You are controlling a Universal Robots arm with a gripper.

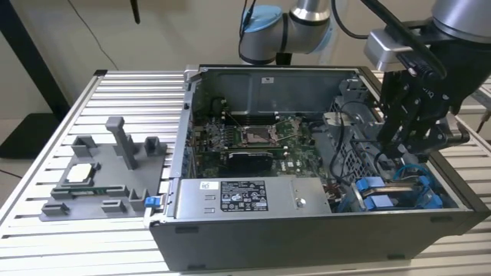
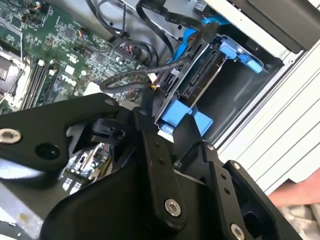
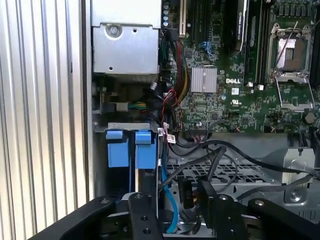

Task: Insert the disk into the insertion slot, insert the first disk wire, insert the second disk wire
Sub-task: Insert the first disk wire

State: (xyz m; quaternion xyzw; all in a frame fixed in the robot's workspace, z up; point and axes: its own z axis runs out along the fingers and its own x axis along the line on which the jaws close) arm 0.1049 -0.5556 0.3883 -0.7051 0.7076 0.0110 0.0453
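A robotics lab work cell: a slotted aluminium bench [image 1: 123, 98] carries an opened desktop computer case [image 1: 307, 241], a grey parts fixture [image 1: 100, 172] sits at the exterior view's left, and a robot arm [image 1: 291, 26] stands at the far side.

Surface: silver aluminium table [image 1: 115, 98], built of long parallel ribbed slats with grooves between them.
Same surface, wrist views: table slats [image 3: 40, 100] beside the case wall in the first wrist view; table slats [image 2: 295, 140] beyond the case edge in the second wrist view.
Exterior view's right: open desktop computer case [image 1: 307, 244], dark grey, lying on its side flat on the slats, open face up.
Exterior view's left: grey plastic fixture plate [image 1: 107, 172] with one upright post and several low blocks, flat on the slats.
Spacing: plate just beside the case; touching or not, cannot tell.
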